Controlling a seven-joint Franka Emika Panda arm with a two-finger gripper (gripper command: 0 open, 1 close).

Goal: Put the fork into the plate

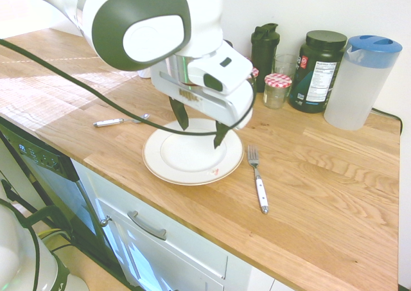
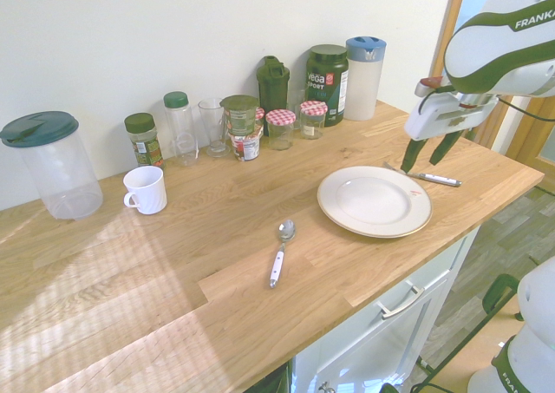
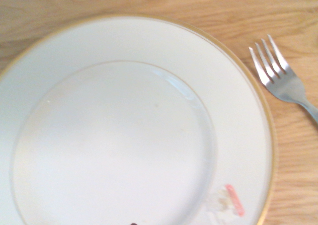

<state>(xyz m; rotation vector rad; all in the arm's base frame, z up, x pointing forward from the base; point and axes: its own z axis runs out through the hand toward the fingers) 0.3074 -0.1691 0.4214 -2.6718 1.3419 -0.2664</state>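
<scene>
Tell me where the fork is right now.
In the first exterior view, the fork lies on the wooden counter, just right of the plate, between it and the counter's right edge.

Arm: white, rounded Franka arm with dark grey-green panels (image 1: 141, 31), reaching in above the large round cream plate with a thin tan rim line (image 1: 192, 153), from the upper left in the first exterior view, from the right in the second
Wrist: white rounded wrist housing (image 1: 221, 71), higher than the plate
Claw: white, block-bodied two-finger claw (image 1: 200, 139), pointing down, slightly tilted, raised above the plate
Fingers: two dark, tapered fingers (image 2: 411, 154), spread well apart, tips above the level of the plate
</scene>
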